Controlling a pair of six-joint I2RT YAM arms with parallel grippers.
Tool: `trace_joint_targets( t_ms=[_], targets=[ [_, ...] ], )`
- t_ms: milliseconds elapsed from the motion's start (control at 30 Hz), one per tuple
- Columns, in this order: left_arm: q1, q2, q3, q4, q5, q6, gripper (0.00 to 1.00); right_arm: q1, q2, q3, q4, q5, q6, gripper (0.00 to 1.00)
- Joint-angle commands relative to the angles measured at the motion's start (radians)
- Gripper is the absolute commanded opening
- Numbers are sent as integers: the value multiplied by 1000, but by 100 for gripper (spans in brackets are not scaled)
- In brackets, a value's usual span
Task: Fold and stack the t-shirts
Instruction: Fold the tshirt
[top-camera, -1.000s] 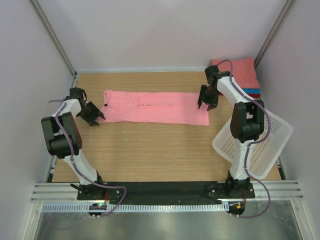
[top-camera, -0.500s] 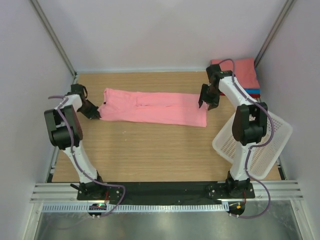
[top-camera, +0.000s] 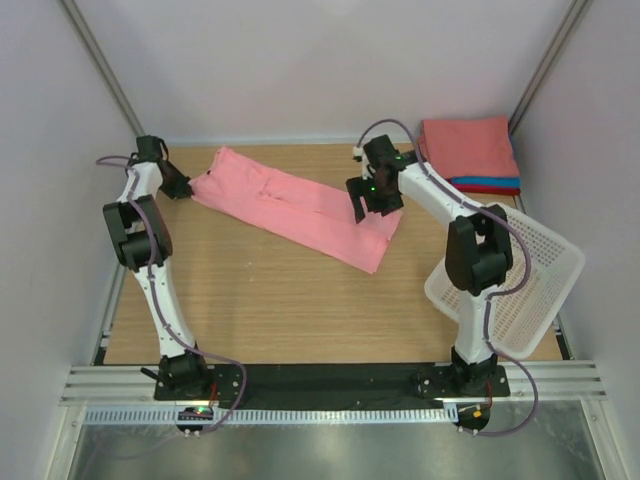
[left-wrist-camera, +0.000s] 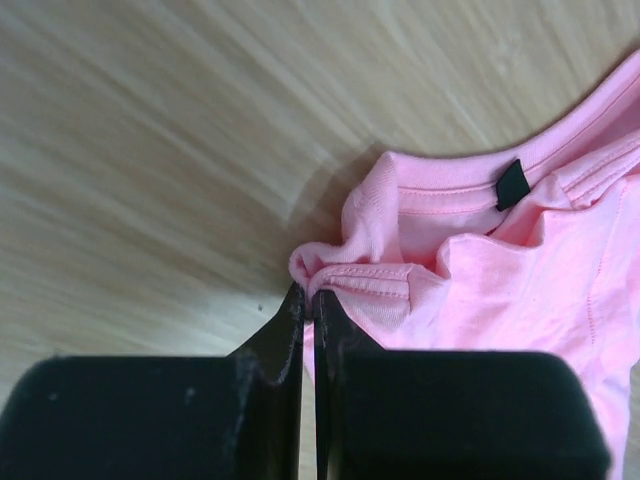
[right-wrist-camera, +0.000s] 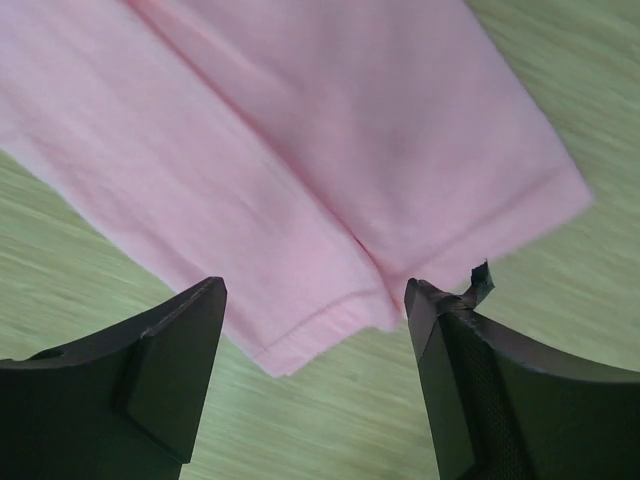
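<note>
A salmon-pink t-shirt (top-camera: 290, 205), folded into a long strip, lies slanted across the wooden table from back left to centre right. My left gripper (top-camera: 186, 187) is shut on its collar end; the left wrist view shows the fingertips (left-wrist-camera: 310, 300) pinching the bunched neck seam of the shirt (left-wrist-camera: 520, 290), near a black label (left-wrist-camera: 513, 185). My right gripper (top-camera: 365, 208) hovers open over the hem end. In the right wrist view the hem corner of the shirt (right-wrist-camera: 300, 150) lies between and below the gripper (right-wrist-camera: 315, 300), with nothing held.
A stack of folded t-shirts (top-camera: 468, 148) sits in the back right corner, coral on top with blue and red edges (top-camera: 490, 186) below. A white mesh basket (top-camera: 530, 285) leans tilted at the right edge beside the right arm. Walls close in on three sides.
My left gripper shut on the collar end and pulled it toward the back left, so the strip now lies slanted. My right gripper moved left and opened wider over the hem.
</note>
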Motion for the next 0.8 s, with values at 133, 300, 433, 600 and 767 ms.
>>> trace_joint_targets(
  t_ms=[133, 300, 433, 600, 767],
  targets=[
    [28, 97, 99, -12, 60, 48, 1, 86, 193, 193, 74, -41, -191, 81],
    [33, 117, 107, 13, 112, 48, 1, 118, 253, 205, 69, -14, -196, 81],
    [34, 134, 125, 32, 171, 57, 0, 154, 250, 98, 93, 109, -151, 79],
    [28, 147, 160, 36, 172, 79, 0, 177, 172, -60, 136, 188, 3, 77],
    [14, 146, 171, 48, 206, 67, 4, 224, 95, -219, 127, 232, 168, 77]
  ],
)
